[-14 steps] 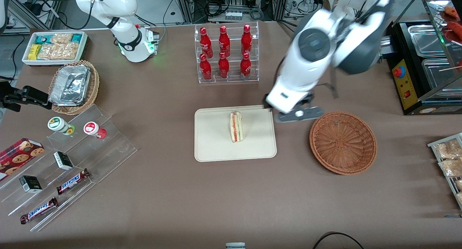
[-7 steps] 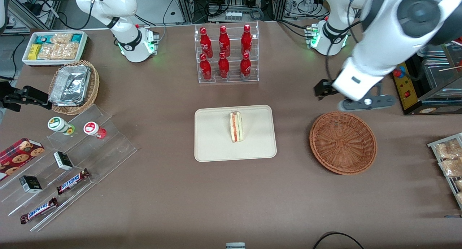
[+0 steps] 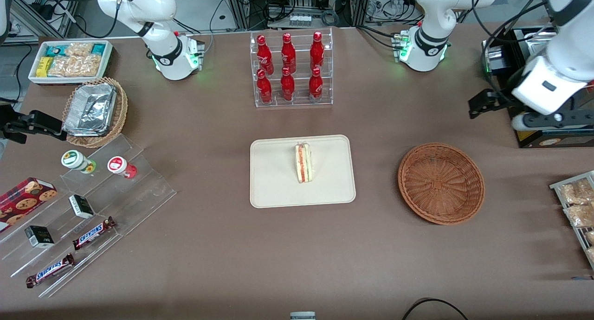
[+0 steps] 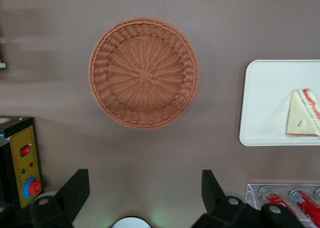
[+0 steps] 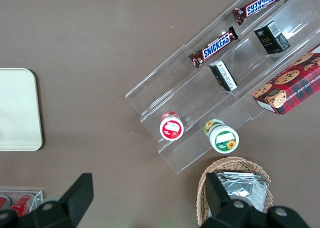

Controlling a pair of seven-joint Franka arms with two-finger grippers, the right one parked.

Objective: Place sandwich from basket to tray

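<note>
Fingers (image 4: 75,188) of the tool (image 4: 142,190) stand wide apart and grip nothing; it hangs high over the surface (image 3: 222,246) at the working arm's end, beside a black control box (image 3: 526,120); nearer the front camera sits the basket (image 3: 441,183), bare inside; well apart lies the tray (image 3: 274,190), carrying the sandwich (image 3: 303,163); a rack of red bottles (image 3: 290,69) stands farther back.

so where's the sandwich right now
In the front view the sandwich lies on the tray, apart from the empty basket; the open gripper hangs toward the working arm's end.
</note>
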